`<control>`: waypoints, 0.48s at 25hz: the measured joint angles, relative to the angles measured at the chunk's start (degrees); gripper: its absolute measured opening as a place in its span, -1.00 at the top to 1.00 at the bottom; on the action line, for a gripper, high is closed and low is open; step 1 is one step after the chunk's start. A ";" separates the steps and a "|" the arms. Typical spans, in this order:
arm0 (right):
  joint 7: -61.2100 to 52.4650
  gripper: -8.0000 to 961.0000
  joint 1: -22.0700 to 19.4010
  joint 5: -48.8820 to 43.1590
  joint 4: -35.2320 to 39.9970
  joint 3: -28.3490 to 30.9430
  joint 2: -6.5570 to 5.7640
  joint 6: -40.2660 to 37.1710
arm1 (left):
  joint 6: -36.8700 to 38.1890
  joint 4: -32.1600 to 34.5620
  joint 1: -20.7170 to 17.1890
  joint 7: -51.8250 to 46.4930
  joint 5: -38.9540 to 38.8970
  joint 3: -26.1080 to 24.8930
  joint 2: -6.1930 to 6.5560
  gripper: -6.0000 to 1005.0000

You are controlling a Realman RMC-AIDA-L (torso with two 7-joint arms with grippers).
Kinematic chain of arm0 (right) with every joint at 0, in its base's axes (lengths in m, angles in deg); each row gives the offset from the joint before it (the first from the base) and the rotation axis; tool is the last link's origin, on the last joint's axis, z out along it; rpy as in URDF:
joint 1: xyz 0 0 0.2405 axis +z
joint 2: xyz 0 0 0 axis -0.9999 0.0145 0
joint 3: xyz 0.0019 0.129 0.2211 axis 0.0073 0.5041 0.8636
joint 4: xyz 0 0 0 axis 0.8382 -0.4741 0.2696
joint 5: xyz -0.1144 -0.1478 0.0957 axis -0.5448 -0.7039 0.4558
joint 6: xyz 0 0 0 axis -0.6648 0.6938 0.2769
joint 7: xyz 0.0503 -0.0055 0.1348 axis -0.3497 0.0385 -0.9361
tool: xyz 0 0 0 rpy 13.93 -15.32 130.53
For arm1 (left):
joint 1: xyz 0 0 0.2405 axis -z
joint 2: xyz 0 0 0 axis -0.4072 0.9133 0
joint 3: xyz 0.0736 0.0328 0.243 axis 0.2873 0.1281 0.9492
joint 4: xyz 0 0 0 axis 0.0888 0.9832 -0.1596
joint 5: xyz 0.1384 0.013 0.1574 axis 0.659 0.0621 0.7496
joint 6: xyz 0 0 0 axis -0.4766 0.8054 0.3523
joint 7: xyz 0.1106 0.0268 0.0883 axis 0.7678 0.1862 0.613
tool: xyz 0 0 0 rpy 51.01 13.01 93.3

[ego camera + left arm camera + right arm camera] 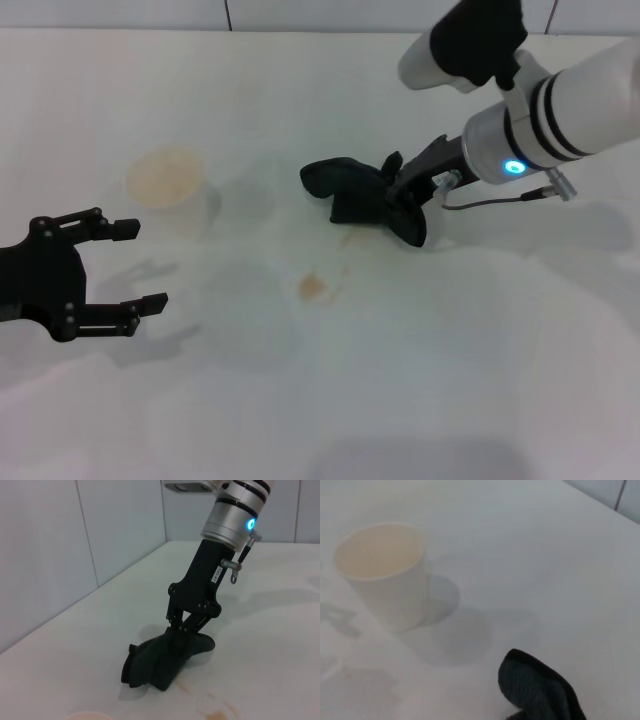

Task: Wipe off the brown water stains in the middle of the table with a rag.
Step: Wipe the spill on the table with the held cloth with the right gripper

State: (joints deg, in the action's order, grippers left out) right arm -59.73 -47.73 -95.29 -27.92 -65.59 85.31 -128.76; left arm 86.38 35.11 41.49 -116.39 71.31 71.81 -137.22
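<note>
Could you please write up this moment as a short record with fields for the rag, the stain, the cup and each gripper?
rag: dark rag on the table, clamped at one end by the right gripper
stain: brown water stains on the table, nearer the robot than the rag, uncovered, not yet wiped
cup: white paper cup upright, to the left of the rag
right gripper: right gripper low over the table, fingers shut on the rag
left gripper: left gripper at the left, fingers open, holding nothing
</note>
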 joint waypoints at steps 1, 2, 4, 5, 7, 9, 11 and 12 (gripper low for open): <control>0.02 0.74 -0.17 0.00 0.00 0.01 -0.02 0.06 | 0.01 0.00 0.00 0.00 0.00 0.00 0.00 -0.74; 0.03 0.74 -0.32 0.00 -0.01 -0.02 -0.02 0.08 | 0.01 0.00 0.00 0.00 0.00 0.00 -0.01 -0.74; 0.04 0.74 -0.89 0.02 0.38 -0.59 0.10 -0.01 | 0.01 0.00 0.01 0.01 -0.01 0.04 -0.03 -0.74; 0.04 0.74 -1.21 0.15 0.80 -1.22 0.22 -0.17 | 0.02 0.00 0.01 0.03 -0.01 0.06 -0.03 -0.74; -0.03 0.74 -2.01 0.67 2.09 -2.78 0.32 -0.29 | 0.03 0.00 0.02 0.05 -0.03 0.07 -0.03 -0.74; -0.22 0.74 -3.11 1.36 3.88 -4.53 0.40 -0.39 | 0.03 0.00 0.03 0.07 -0.06 0.07 -0.03 -0.74; -0.41 0.74 -4.76 2.65 6.49 -6.86 0.48 -0.49 | 0.03 0.00 0.03 0.08 -0.07 0.07 -0.03 -0.74; -0.45 0.74 -5.43 3.34 7.62 -7.80 0.50 -0.51 | 0.03 0.00 0.03 0.13 -0.08 0.07 -0.03 -0.74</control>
State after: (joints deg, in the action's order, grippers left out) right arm -60.17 -53.16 -91.95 -20.31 -73.40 85.81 -129.27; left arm 86.41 35.10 41.52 -116.25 71.22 71.88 -137.25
